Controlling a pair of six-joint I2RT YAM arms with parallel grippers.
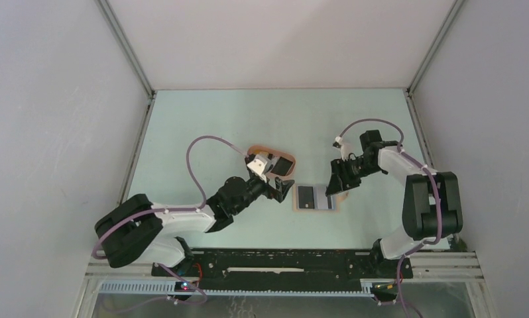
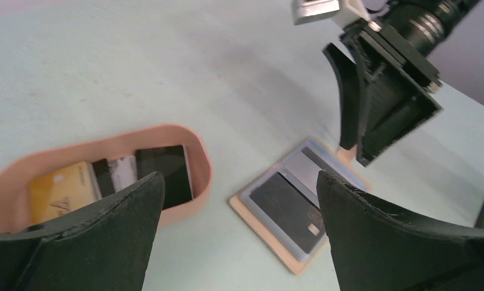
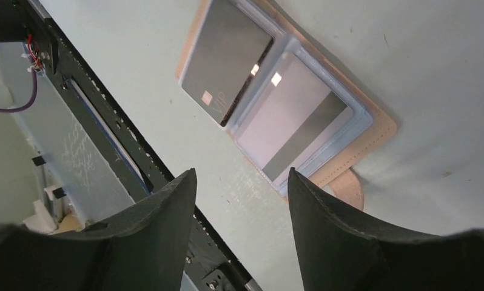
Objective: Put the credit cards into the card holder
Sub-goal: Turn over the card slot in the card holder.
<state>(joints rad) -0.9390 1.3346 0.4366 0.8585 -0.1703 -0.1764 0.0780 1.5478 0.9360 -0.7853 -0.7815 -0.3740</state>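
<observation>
Card holder [image 1: 315, 197] flanked by both arms. Left gripper [image 2: 239, 182] spread wide, empty. Right gripper [image 3: 241, 176] jaws apart, empty, bottom of its wrist frame. Peach tray [image 2: 200, 157] behind holder, to its left. Holder open flat at centre of top view, dark card [image 3: 227, 60] and grey striped card [image 3: 294, 115] pocketed. Yellow card [image 2: 60, 191], black card [image 2: 167, 173] in tray. Step: seating grey striped card in holder. Next likely needs right gripper closing at holder, left moving toward it.

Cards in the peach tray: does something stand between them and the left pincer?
Nothing visible does. The yellow, striped and black cards lie exposed in the tray; the open left pincer hangs beside it.
</observation>
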